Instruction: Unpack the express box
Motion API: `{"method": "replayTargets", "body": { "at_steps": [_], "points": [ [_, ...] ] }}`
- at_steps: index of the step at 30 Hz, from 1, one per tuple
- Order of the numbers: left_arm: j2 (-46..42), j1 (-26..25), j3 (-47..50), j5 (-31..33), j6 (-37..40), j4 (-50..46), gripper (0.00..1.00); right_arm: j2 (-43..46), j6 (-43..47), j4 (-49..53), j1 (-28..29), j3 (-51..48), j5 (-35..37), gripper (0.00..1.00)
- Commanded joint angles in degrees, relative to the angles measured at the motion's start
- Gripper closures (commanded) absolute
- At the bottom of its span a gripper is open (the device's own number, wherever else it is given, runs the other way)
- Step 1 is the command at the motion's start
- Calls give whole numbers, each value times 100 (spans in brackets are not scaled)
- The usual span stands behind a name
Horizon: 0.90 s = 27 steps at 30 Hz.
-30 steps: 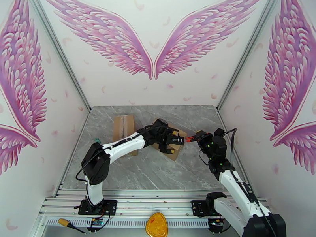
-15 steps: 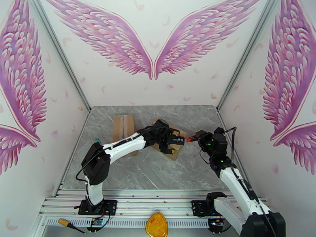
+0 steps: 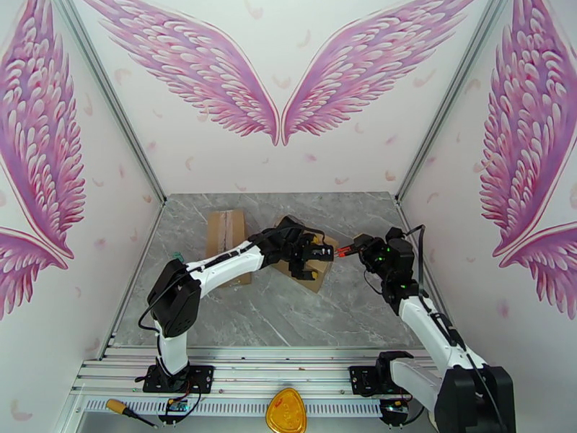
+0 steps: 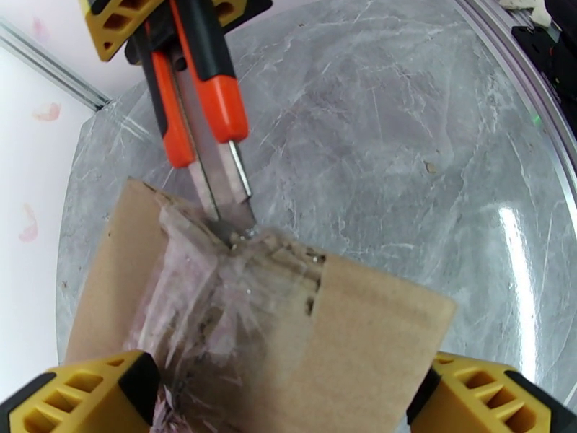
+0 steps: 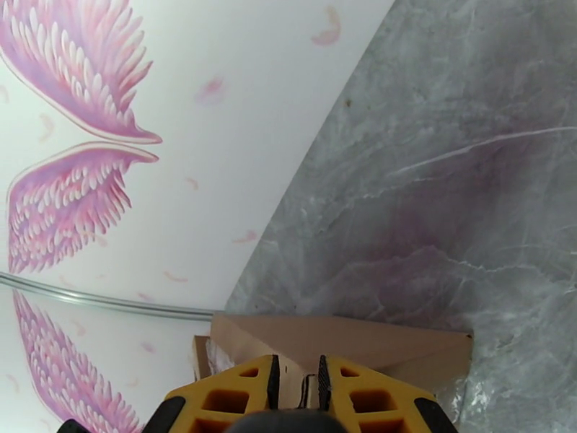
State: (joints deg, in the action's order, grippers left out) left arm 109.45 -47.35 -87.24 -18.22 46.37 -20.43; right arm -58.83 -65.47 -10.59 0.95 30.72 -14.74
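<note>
1. Progress: early days, I'd say. The box sits mid-tabletop, a bit right of centre, and its flaps are still shut. Nothing has come out of it yet.
2. The right claw is clenched on a knife with an orange-and-black handle. The blade has its tip right at the far end of the tape, which is crinkled along the seam.
3. The left claw is released and spread wide, with a finger at each side of the box's near end. It looks like it's there to steady the box.
4. Still left, by my guess: slit the whole seam, fold the flaps back, and pull out whatever's inside.
5. The left wrist view is the only one that gives you the blade meeting the tape. From the top view the knife is just a small orange sliver beside the box.
6. The top view adds a second box lying left of centre on the tabletop, apparently shut too.
7. The right wrist view mostly gives the box's far edge plus the wall, and no blade.
</note>
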Motion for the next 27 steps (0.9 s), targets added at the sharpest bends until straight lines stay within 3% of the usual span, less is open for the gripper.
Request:
{"method": "replayTargets", "body": {
  "at_steps": [1,8,14,20,23,27],
  "points": [
    [299,-2,-320,1010,-699,1698,5,477,-378,501,421,-680,-1142,100],
    [331,83,-372,1329,-1028,1839,3,1581,-724,616,528,-1370,-488,100],
    [407,90,-486,1277,-1177,1712,3,1901,-956,916,781,-1389,-188,100],
    [305,115,-410,636,-593,1310,4,1673,-823,1164,810,-1134,-540,100],
    [208,212,-406,-26,29,817,5,1383,-671,1197,768,-962,-973,100],
    [128,297,-402,-436,520,523,6,721,-326,1273,671,-593,-1655,100]
  ]
}}
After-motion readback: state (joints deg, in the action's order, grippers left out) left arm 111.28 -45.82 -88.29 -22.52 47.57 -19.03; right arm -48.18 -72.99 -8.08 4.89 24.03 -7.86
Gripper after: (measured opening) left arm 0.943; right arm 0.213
